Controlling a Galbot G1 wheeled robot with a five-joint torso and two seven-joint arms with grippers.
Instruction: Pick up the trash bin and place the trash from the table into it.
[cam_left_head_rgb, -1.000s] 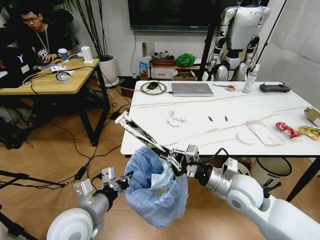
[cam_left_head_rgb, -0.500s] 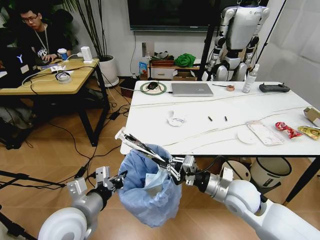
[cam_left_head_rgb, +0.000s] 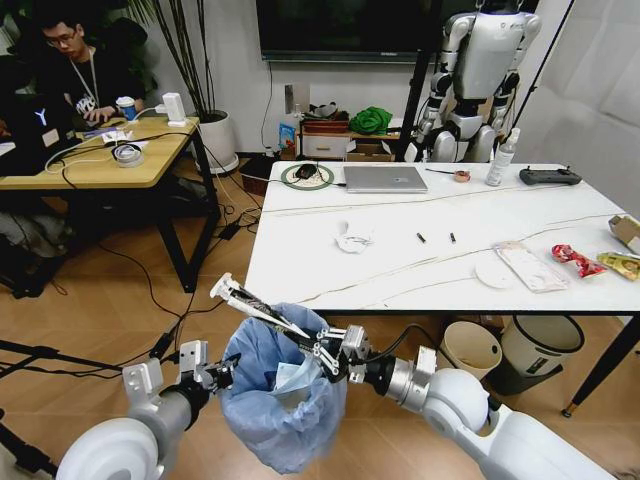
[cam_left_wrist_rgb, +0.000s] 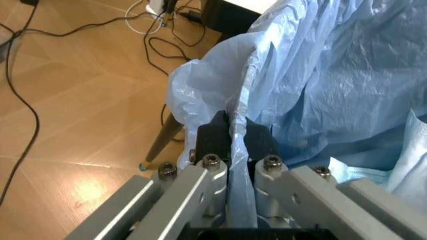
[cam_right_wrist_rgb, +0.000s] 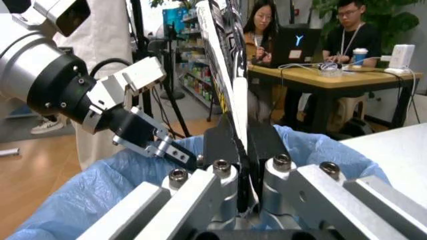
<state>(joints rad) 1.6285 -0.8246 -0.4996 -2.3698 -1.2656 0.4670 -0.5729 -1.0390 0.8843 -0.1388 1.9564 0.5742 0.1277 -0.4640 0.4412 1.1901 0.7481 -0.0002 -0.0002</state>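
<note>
The trash bin (cam_left_head_rgb: 278, 400), lined with a crinkly light-blue bag, hangs in front of the table (cam_left_head_rgb: 300, 265), near its left corner. My left gripper (cam_left_head_rgb: 217, 374) is shut on the bag's rim (cam_left_wrist_rgb: 235, 117); the left wrist view has the rim pinched in the gripper (cam_left_wrist_rgb: 235, 139). My right gripper (cam_left_head_rgb: 325, 352) is over the bin's mouth, shut on a long flat white wrapper (cam_left_head_rgb: 250, 305) that slants up and left; the wrist view shows that gripper (cam_right_wrist_rgb: 243, 147) and the wrapper (cam_right_wrist_rgb: 227, 75) edge-on. On the table lie a crumpled tissue (cam_left_head_rgb: 353, 238), a white lid (cam_left_head_rgb: 495, 273), a clear package (cam_left_head_rgb: 530, 266), and red (cam_left_head_rgb: 577, 260) and yellow (cam_left_head_rgb: 622, 264) wrappers.
A grey laptop (cam_left_head_rgb: 385, 178), a black controller (cam_left_head_rgb: 549, 176) and a spray bottle (cam_left_head_rgb: 500, 158) stand along the table's far side. A cream bucket (cam_left_head_rgb: 470, 348) and a dark bin (cam_left_head_rgb: 545, 350) sit under its right half. A wooden desk (cam_left_head_rgb: 100, 160) is at the left.
Both grippers have moved left, the right one also lower, with the bin between them. The right gripper's flat wrapper has come down with it and still slants over the bin's mouth.
</note>
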